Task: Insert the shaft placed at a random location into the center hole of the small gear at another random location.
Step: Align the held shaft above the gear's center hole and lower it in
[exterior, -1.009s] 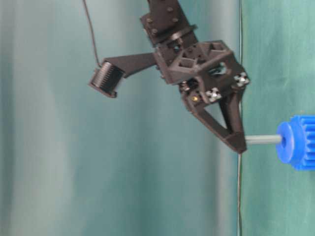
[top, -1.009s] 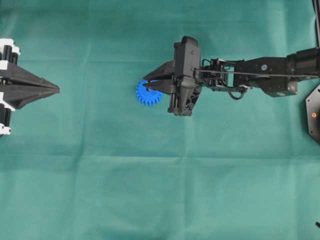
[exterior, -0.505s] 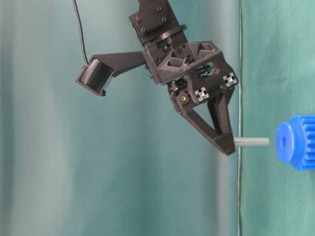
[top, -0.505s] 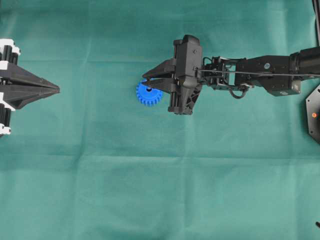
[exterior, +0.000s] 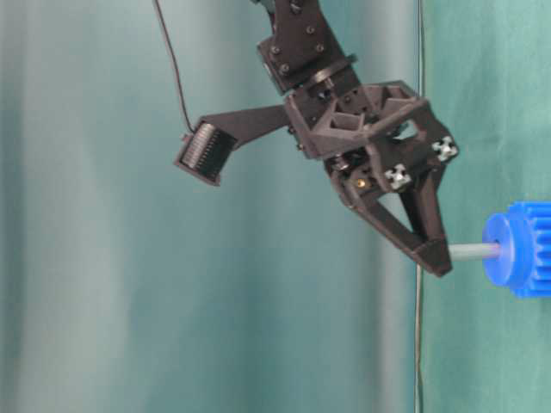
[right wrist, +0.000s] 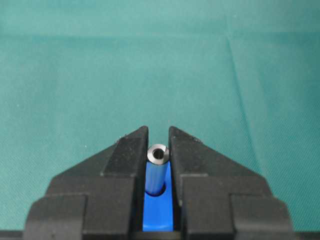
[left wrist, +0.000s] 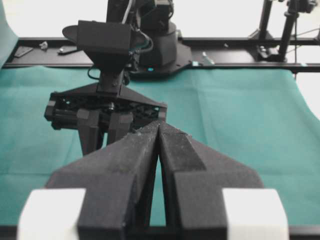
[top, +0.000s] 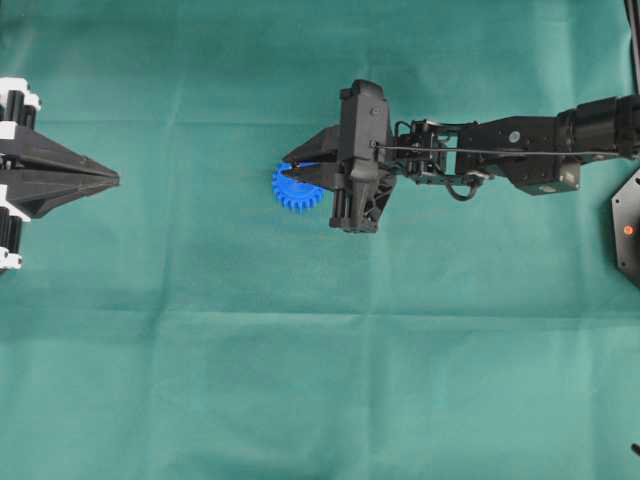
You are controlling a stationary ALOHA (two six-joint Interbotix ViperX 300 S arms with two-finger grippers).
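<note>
From overhead, the right gripper [top: 296, 172] covers the middle of the small gear [top: 290, 192], so the center hole and the shaft [exterior: 473, 251] are hidden there. The table-level view cuts the gear off at its right edge and cannot show how deep the shaft's tip sits. The left gripper [top: 108, 180] runs off the frame's left edge

The surface [top: 300, 380] is covered in plain dark green cloth. Near the upper middle of the overhead view lies a bright blue gear [top: 292, 192]. The pin [right wrist: 157, 172] is shiny silver-grey with a dark hollow end. The right pincer [top: 290, 167] is matt black throughout. The left pincer [top: 110, 180], at the left edge, is black with white blocks behind it.
</note>
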